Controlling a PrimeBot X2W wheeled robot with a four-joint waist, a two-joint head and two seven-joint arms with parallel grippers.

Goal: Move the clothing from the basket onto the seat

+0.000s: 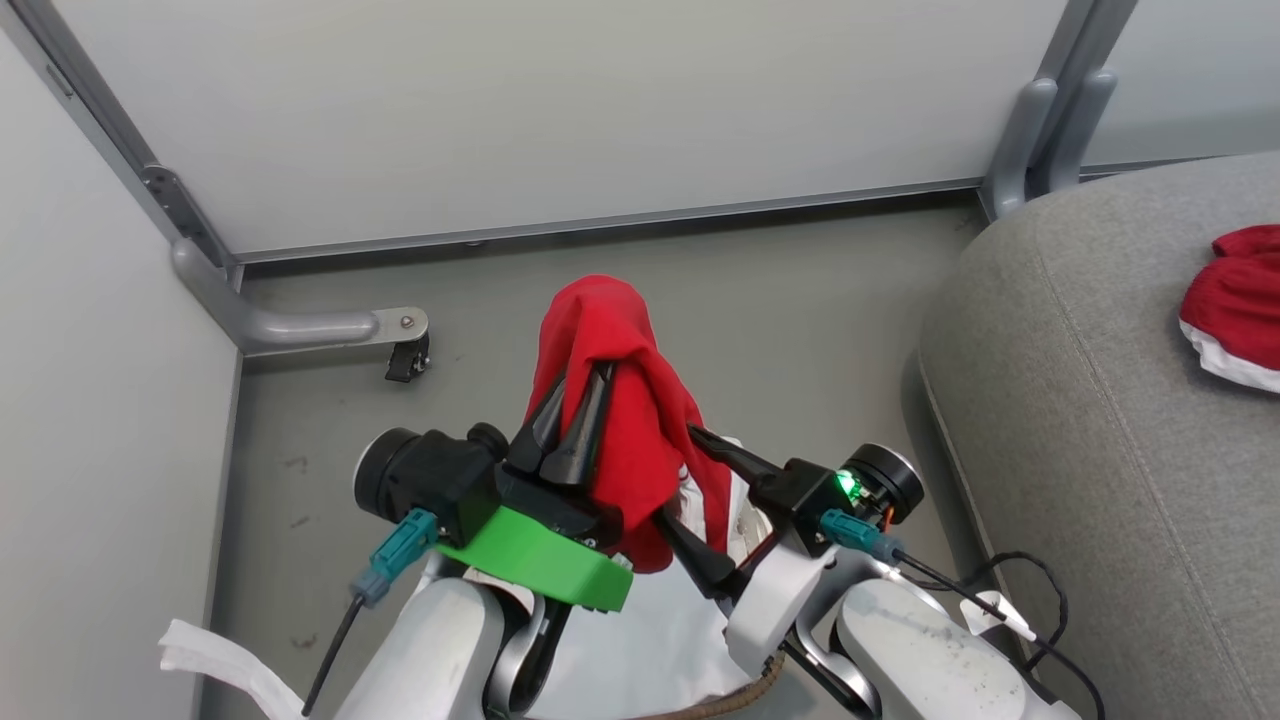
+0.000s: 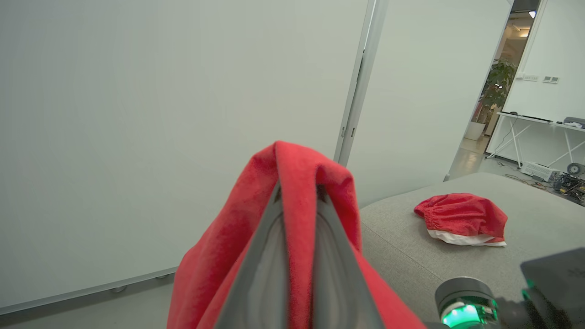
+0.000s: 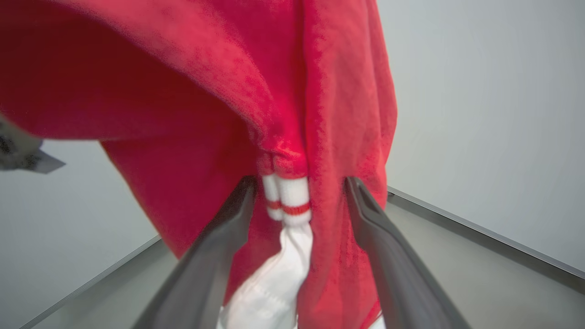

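The left gripper is holding a red garment up above the basket. Its jaws are pressed together on a fold of the cloth, and the rest is hanging down over the fingers. The right gripper is pointing into the hanging part with its jaws wide apart. The white striped cuff is hanging between them, not pinched. The seat is standing on the robot's right, and another red garment is already lying on it.

To carry well, I think the right jaws should be closing on the lower cloth near the cuff, so that nothing is dragging over the basket rim. Both arms should then be swinging right together, high enough to pass the seat edge. They should be opening only once the cloth is resting well on the cushion.
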